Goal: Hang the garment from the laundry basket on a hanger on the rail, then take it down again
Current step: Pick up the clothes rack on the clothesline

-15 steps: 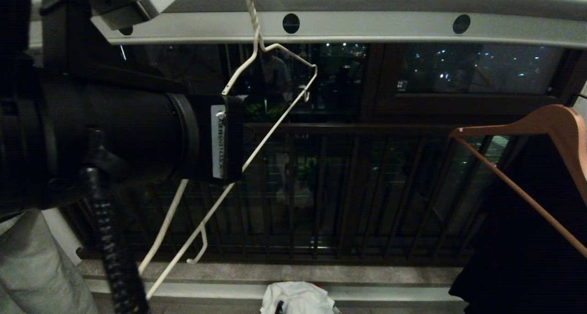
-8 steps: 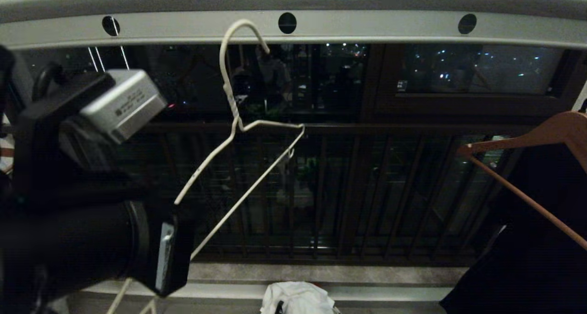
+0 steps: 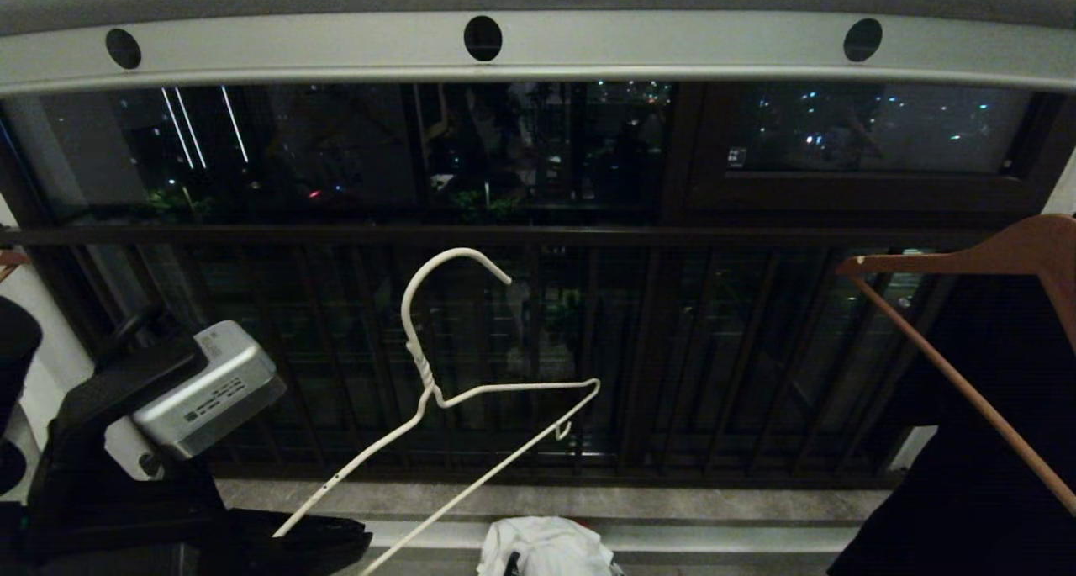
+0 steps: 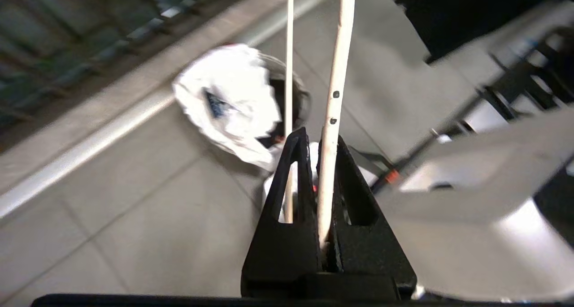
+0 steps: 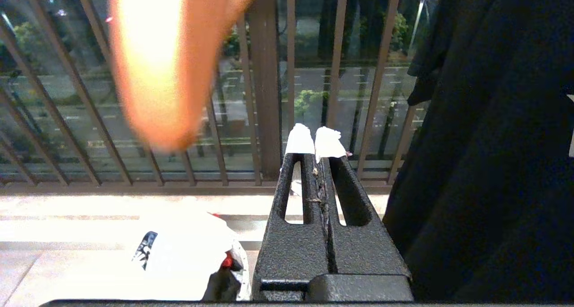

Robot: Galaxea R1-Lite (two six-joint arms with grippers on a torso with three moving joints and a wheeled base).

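Hanger (image 3: 437, 391): white wire, tilted, clear of the rail (image 3: 538, 50) well above it; lower arm pinched in the left gripper (image 4: 320, 163), jaws clamped on the wire. Garment (image 4: 228, 105): white, bunched in the basket (image 4: 296, 96) on the floor, below and beyond that gripper. Right gripper (image 5: 314, 148): jaws together, empty, black garment (image 5: 484, 141) beside it.

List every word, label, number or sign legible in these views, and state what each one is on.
None can be read.
Silver camera housing on the left wrist: small dark printed lines, too small to read.
White T-shirt in the laundry basket: dark blue chest print with white lettering, too blurred to read.
White wire hanger, rail: no text.
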